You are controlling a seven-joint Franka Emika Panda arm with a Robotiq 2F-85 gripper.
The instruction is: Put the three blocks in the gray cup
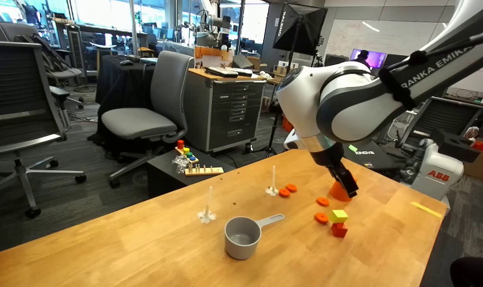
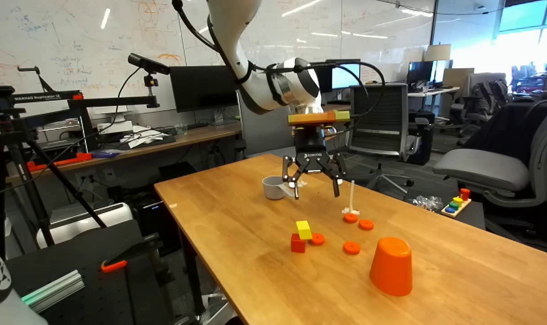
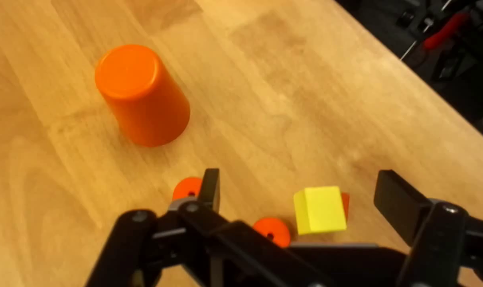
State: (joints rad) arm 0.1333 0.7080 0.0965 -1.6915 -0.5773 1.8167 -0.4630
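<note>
A yellow-green block [image 2: 304, 230] rests on a red block [image 2: 298, 244], slightly askew, in both exterior views. From the wrist view, the yellow block [image 3: 325, 209] covers most of the red block [image 3: 345, 204]. A third block cannot be made out. The gray cup [image 1: 242, 239] stands upright on the table with its handle sticking out to the side, and nothing shows inside it. My gripper [image 2: 316, 195] is in the air above table height, open and empty. Seen from the wrist, both blocks lie below, in the gap between the spread fingers [image 3: 401, 203], untouched.
An orange tapered cup [image 2: 393, 266] stands upside down, partly behind my gripper in an exterior view. Several flat orange discs [image 1: 321, 218] lie near the blocks. Thin upright pegs [image 1: 208, 203] are taped to the wooden table [image 1: 145, 247]. Yellow tape [image 1: 426, 209] marks one edge.
</note>
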